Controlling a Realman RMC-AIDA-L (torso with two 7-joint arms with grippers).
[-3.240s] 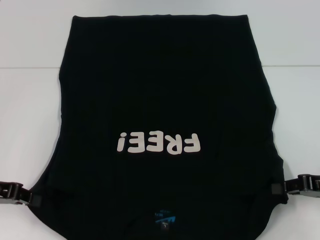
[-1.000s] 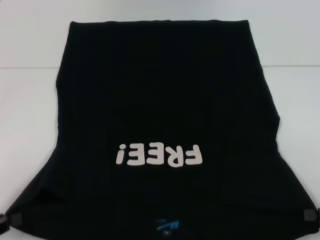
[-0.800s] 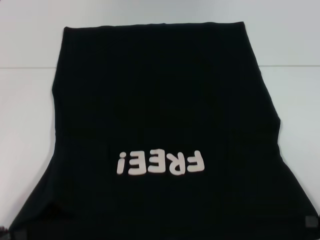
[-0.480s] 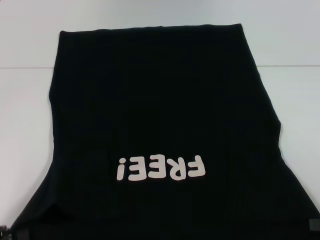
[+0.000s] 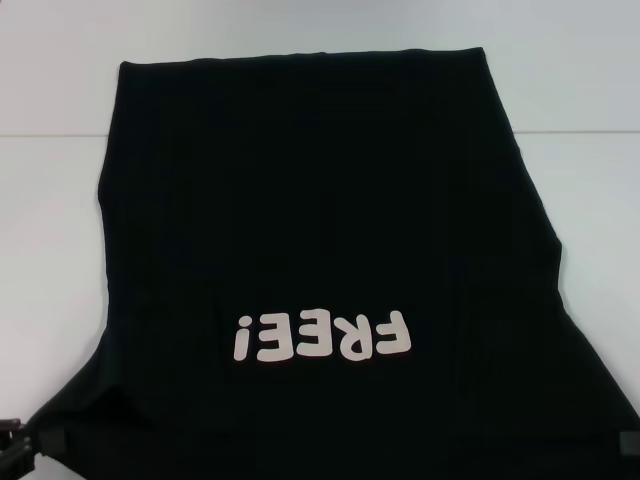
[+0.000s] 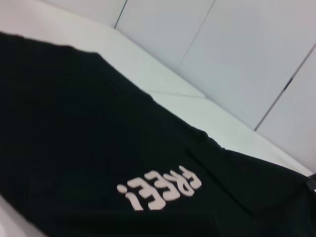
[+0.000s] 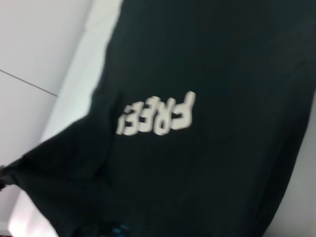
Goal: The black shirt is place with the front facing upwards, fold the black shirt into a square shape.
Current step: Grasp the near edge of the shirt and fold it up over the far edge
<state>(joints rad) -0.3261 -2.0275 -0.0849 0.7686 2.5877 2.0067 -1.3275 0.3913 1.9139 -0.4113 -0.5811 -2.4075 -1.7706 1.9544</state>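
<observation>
In the head view the black shirt [image 5: 320,230] covers most of the white table [image 5: 50,220], front up, with its pale "FREE!" print [image 5: 322,336] reading upside down toward the robot. The hem lies flat along the far edge, and the near corners flare outward to both lower corners of the picture. At the lower left corner the left gripper [image 5: 32,443] shows as a dark clamp pinching the shirt's near left corner, its jaws closed on the cloth. At the lower right edge the right gripper [image 5: 626,441] is only a small dark block touching the shirt's near right corner, and whether its jaws are pressed together on the cloth cannot be told.

In the left wrist view the shirt [image 6: 89,148] spreads over the table [image 6: 163,84], the print [image 6: 160,189] lying slantwise, with a pale wall [image 6: 237,59] behind. A small dark piece of the other arm's gripper [image 6: 311,182] shows at the shirt's far corner.

In the right wrist view the shirt [image 7: 207,123] fills the picture, the print [image 7: 157,115] near its middle and a blue neck label [image 7: 118,229] at the edge
</observation>
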